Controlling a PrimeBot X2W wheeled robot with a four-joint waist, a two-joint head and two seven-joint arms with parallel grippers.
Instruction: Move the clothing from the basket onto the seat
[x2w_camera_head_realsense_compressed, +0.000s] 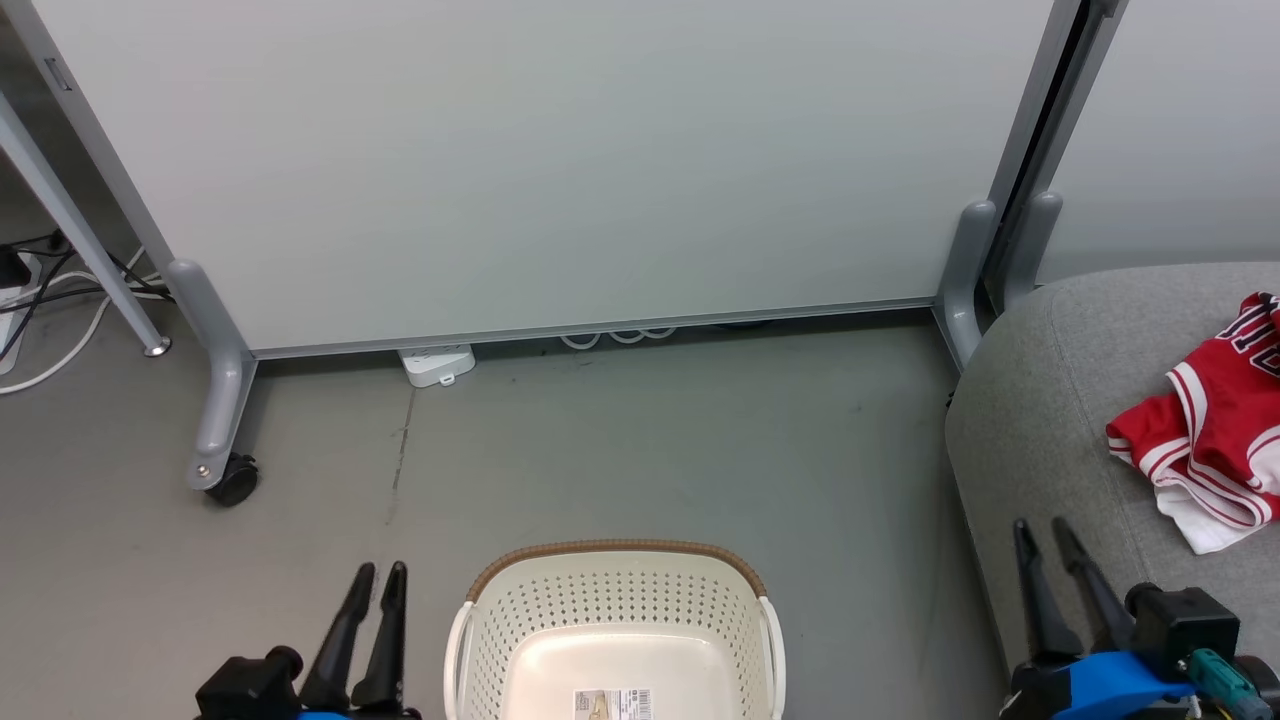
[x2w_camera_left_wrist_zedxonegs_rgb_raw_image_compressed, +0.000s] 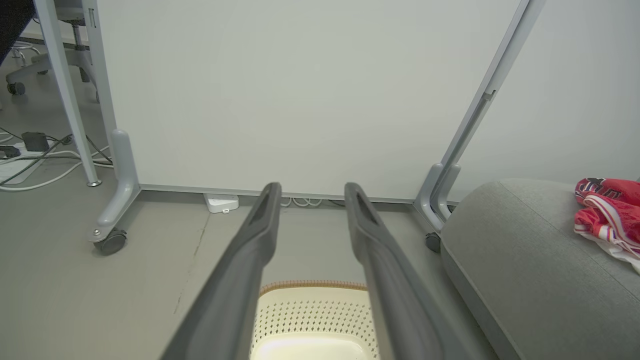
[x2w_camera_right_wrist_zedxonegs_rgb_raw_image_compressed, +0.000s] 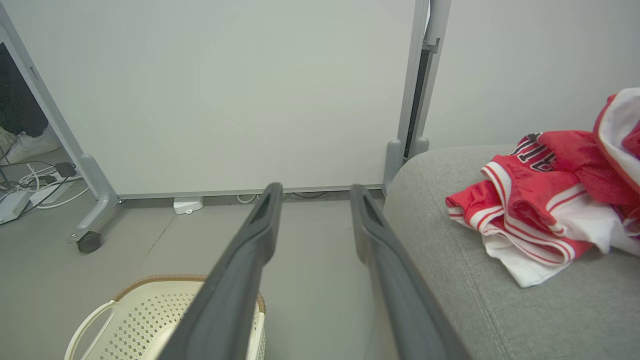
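Note:
The clothing (x2w_camera_head_realsense_compressed: 1215, 420), a crumpled red and white heap with striped trim, lies on the grey seat (x2w_camera_head_realsense_compressed: 1040, 400) at the right. The cream basket (x2w_camera_head_realsense_compressed: 615, 548) stands on the floor at the bottom centre, its inside bare apart from a barcode label. My left gripper (x2w_camera_head_realsense_compressed: 381, 572) hangs left of the basket, open with nothing in it. My right gripper (x2w_camera_head_realsense_compressed: 1040, 528) hovers by the seat's left edge, open and holding nothing. In the left wrist view my left gripper (x2w_camera_left_wrist_zedxonegs_rgb_raw_image_compressed: 312, 189) points over the basket (x2w_camera_left_wrist_zedxonegs_rgb_raw_image_compressed: 312, 286). In the right wrist view my right gripper (x2w_camera_right_wrist_zedxonegs_rgb_raw_image_compressed: 316, 187) sits between the basket (x2w_camera_right_wrist_zedxonegs_rgb_raw_image_compressed: 155, 278) and the clothing (x2w_camera_right_wrist_zedxonegs_rgb_raw_image_compressed: 545, 200).
A white partition panel (x2w_camera_head_realsense_compressed: 540, 160) on grey wheeled feet (x2w_camera_head_realsense_compressed: 232, 482) closes off the back. A white power strip (x2w_camera_head_realsense_compressed: 437, 363) lies at its base. Cables (x2w_camera_head_realsense_compressed: 40, 300) and a table leg (x2w_camera_head_realsense_compressed: 70, 220) are at the far left. Grey floor lies between basket and panel.

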